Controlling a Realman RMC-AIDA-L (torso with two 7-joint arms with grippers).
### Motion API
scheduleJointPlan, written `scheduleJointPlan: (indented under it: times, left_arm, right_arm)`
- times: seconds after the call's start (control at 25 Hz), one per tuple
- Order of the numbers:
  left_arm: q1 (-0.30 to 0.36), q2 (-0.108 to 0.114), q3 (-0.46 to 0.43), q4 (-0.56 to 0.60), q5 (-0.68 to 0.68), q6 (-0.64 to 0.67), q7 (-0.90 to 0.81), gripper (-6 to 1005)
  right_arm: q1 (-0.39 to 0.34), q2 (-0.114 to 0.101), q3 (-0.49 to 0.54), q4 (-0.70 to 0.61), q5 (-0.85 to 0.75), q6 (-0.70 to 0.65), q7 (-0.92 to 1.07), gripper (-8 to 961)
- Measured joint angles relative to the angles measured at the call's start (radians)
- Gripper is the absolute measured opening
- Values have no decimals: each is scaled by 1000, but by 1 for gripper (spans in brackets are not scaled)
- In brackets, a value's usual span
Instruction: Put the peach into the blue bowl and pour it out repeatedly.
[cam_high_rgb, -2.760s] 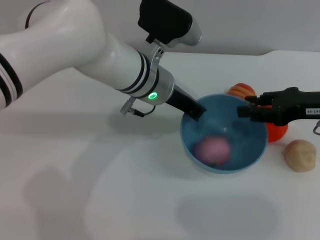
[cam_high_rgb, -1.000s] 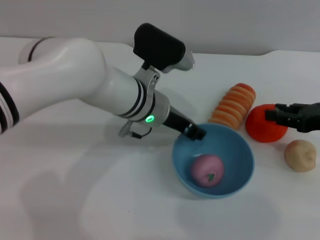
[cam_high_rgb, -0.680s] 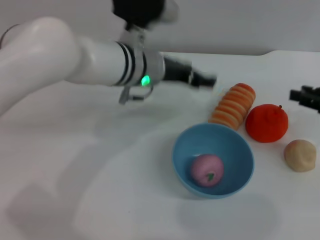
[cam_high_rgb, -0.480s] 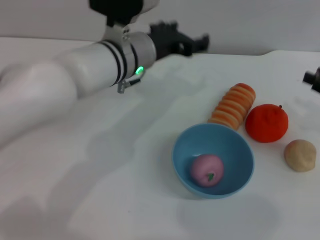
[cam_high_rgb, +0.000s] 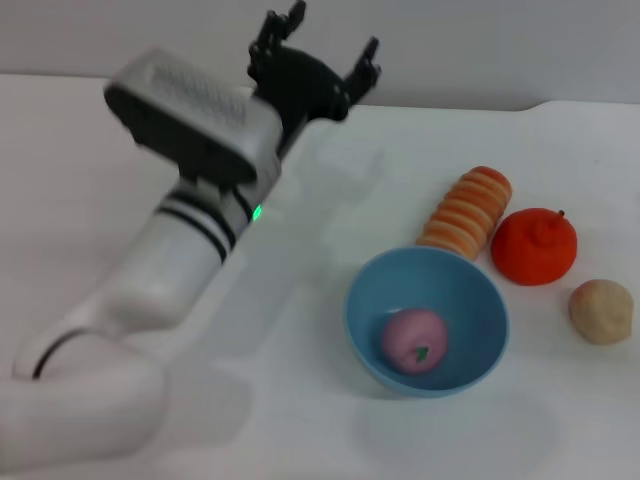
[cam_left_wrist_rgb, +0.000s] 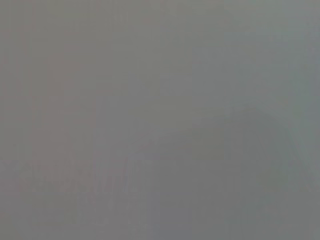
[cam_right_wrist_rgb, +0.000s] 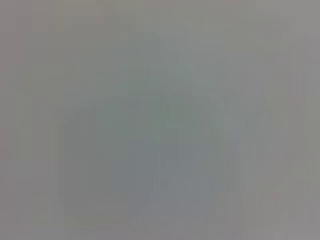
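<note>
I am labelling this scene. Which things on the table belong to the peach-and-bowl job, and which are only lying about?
Belonging to the job:
- peach, lying inside the bowl
- blue bowl, upright on the table
- left end effector, open, raised far from the bowl

Only lying about:
- ridged orange item
- bright orange fruit
- beige lump

Surface (cam_high_rgb: 150, 440): white, plain.
Bowl (cam_high_rgb: 470, 290): blue, upright, near the middle.
Ridged orange piece (cam_high_rgb: 466, 211): just behind the bowl.
Orange (cam_high_rgb: 534, 246): beside that piece.
Tan lump (cam_high_rgb: 601, 310): nearest the right edge.
</note>
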Motion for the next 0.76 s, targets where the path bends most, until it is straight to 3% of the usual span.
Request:
scheduleJointPlan:
  times: [0.16,0.4,0.76]
  left_arm:
    - [-16,-3,117,-79,-3,-93,-44,836]
    - [6,-5,152,-99,-5,-112,-151,836]
    - [20,-4,170,-117,-5,-118,-170,836]
  right_arm:
    - [13,3,2,248,273,-108,-359,444]
    - [17,5,3,372,401,-150,-410,444]
    - [9,8,4,412,412,-150,-411,444]
